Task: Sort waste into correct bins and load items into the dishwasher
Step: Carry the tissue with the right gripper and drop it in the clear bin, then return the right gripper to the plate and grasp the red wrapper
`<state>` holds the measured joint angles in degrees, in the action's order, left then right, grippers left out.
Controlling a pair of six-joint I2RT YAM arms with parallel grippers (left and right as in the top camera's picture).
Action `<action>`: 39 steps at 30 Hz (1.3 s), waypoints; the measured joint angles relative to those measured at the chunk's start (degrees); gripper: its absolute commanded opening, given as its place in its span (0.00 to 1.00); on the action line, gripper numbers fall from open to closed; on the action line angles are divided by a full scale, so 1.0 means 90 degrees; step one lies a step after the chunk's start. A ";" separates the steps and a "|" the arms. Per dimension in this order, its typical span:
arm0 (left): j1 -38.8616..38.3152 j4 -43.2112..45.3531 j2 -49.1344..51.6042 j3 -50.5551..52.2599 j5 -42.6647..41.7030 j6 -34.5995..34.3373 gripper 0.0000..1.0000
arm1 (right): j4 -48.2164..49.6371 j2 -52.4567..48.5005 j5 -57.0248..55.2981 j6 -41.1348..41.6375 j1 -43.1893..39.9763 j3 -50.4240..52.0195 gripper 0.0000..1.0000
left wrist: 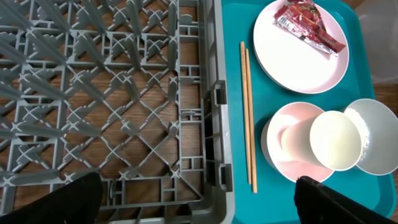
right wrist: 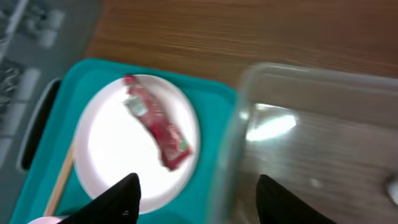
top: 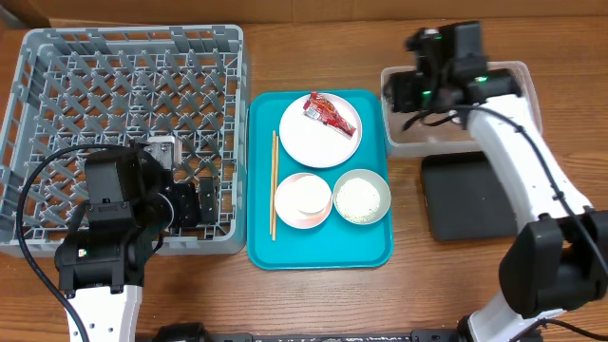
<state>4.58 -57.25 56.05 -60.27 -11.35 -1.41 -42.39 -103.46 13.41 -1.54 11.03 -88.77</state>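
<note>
The grey dish rack (top: 123, 123) stands at the left. The white plate (top: 320, 142) holds the red wrapper (top: 328, 111). Below it the pink bowl (top: 302, 201) holds the white cup (left wrist: 333, 140). The grey bowl (top: 362, 196) has rice in it. The chopsticks (top: 274, 185) lie along the left side of the teal tray. My left gripper (top: 190, 204) is open and empty over the rack's front right corner. My right gripper (top: 404, 90) is open and empty above the left edge of the clear tub (top: 456, 123). The black tray (top: 465, 195) lies in front of the tub.
The teal serving tray (top: 318, 252) sits between the rack and the bins. A small white bit (right wrist: 392, 183) shows inside the tub, too blurred to identify. The right arm crosses above the tub and the black tray.
</note>
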 measured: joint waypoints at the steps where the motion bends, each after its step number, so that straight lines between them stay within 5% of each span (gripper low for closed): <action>1: 0.0000 0.0000 0.0000 0.0000 -0.0002 0.0000 1.00 | 0.0073 -0.0002 -0.0097 -0.0056 0.0243 0.0000 0.63; 13: 0.0000 0.0000 0.0000 0.0000 -0.0002 -0.0027 1.00 | 0.0347 -0.1688 -0.0801 -0.0537 0.1158 -0.0002 0.66; 21: 0.0000 -0.0022 0.0000 0.0000 -0.0002 -0.0044 1.00 | 0.0406 -0.2132 -0.0865 -0.0466 0.1166 -0.0002 0.41; 23: 0.0000 -0.0022 0.0000 0.0000 0.0000 -0.0044 1.00 | 0.0442 -0.2132 -0.0872 -0.0372 0.1166 -0.0002 0.59; 26: 0.0000 -0.0024 0.0000 0.0000 -0.0002 -0.0044 1.00 | 0.0461 -0.2132 -0.0916 -0.0257 0.1166 -0.0002 0.67; 30: 0.0000 -0.0022 0.0002 0.0000 0.0000 -0.0044 1.00 | 0.0425 -0.2103 -0.1353 -0.0172 0.1166 -0.0034 0.56; 39: 0.0000 -0.0024 0.0000 0.0000 -0.0002 -0.0044 1.00 | 0.0736 -0.1965 -0.0896 -0.0432 0.1205 -0.0175 0.61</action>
<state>4.58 -57.47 56.05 -60.27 -11.38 -1.80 -35.77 -121.14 5.34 -5.43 21.87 -90.35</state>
